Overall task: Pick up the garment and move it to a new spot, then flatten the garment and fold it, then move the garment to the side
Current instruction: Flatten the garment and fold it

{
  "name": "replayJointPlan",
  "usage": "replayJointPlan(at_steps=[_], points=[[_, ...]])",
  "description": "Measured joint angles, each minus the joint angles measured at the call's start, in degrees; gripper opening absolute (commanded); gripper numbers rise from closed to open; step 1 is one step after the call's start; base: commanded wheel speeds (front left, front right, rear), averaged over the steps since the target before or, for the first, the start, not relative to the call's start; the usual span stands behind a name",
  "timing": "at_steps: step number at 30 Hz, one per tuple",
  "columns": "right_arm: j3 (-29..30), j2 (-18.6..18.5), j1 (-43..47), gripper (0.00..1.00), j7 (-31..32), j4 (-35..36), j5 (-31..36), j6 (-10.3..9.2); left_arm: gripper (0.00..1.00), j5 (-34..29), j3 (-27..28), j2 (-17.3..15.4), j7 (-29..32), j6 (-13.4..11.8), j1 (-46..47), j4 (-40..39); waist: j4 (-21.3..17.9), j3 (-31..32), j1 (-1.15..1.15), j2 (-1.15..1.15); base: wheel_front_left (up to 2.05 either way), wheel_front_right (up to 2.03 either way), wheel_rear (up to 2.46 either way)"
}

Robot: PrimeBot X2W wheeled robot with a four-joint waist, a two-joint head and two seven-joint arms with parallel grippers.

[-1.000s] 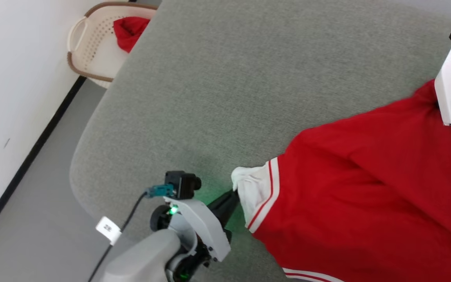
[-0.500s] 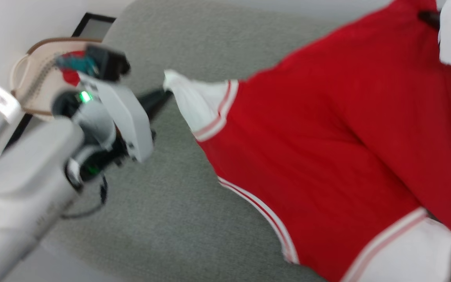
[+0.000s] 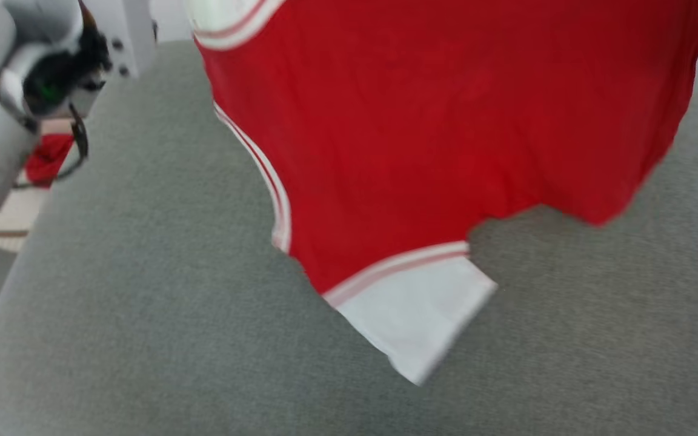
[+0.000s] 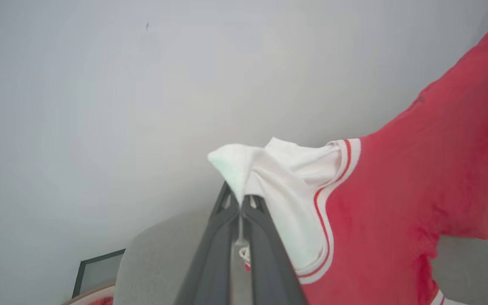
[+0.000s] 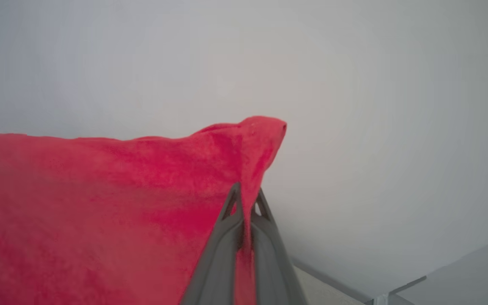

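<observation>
a broad grey padded surface lies well below both grippers. above it hangs the garment, a red jersey lifted clear and strung between your two grippers like washing on a line.

the left gripper has its fingers pressed together on a bunched white corner panel, and the red body runs away to that gripper's right. the right gripper pinches a peak of plain red cloth, with the rest spreading off to its left. below the left arm's wrist, off the surface's edge, a small red cloth sits in a cream basket.

the held edge runs gripper to gripper, roughly level. the long axis looks to drop from that edge toward the surface, ending in a second white panel with striped trim. you cannot tell whether that low corner touches the surface. no collar or print faces the head camera, so neck and hem ends cannot be told apart.

you appear to be carrying it to the new spot. hold both pinches firm, hold the grippers level and apart so the top edge stays taut, and let the low corner land first so the cloth lays out flat rather than heaping.
</observation>
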State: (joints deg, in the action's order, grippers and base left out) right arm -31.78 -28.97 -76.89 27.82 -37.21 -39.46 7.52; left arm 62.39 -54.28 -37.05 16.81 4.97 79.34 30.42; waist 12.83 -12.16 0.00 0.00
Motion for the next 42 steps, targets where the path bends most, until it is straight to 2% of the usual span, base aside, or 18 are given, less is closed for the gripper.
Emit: replayJointPlan(at_steps=[7,14,22,31,42], points=[[2.44,2.82,-3.53,0.0,-7.0,-5.05,4.72,0.0,0.0,-3.07,0.19,3.74,-1.38,0.41,8.88,9.96,-3.48,1.72,0.0,0.0,0.0,0.0,0.0],[3.74,5.21,-6.1,0.0,-12.36,-8.57,7.48,0.0,0.0,-6.83,0.35,6.6,-7.37,0.38,16.17,18.8,-6.3,2.79,0.0,0.0,0.0,0.0,0.0],[6.08,6.68,-10.34,0.0,-18.8,-11.82,10.66,0.01,0.0,-8.61,1.12,8.18,-13.28,0.99,22.84,25.97,-8.1,1.22,0.0,0.0,0.0,0.0,0.0],[7.64,7.73,-15.94,0.0,-25.99,-13.36,15.14,0.01,0.0,-9.77,1.47,8.35,-18.76,2.09,30.67,29.5,-9.32,-4.69,0.0,0.0,0.0,0.0,0.0],[12.47,9.96,-24.99,0.0,-38.98,-15.24,25.19,0.01,0.0,-12.61,2.21,6.69,-27.28,2.42,45.26,31.65,-11.32,-16.95,0.0,0.0,0.0,0.0,0.0]])
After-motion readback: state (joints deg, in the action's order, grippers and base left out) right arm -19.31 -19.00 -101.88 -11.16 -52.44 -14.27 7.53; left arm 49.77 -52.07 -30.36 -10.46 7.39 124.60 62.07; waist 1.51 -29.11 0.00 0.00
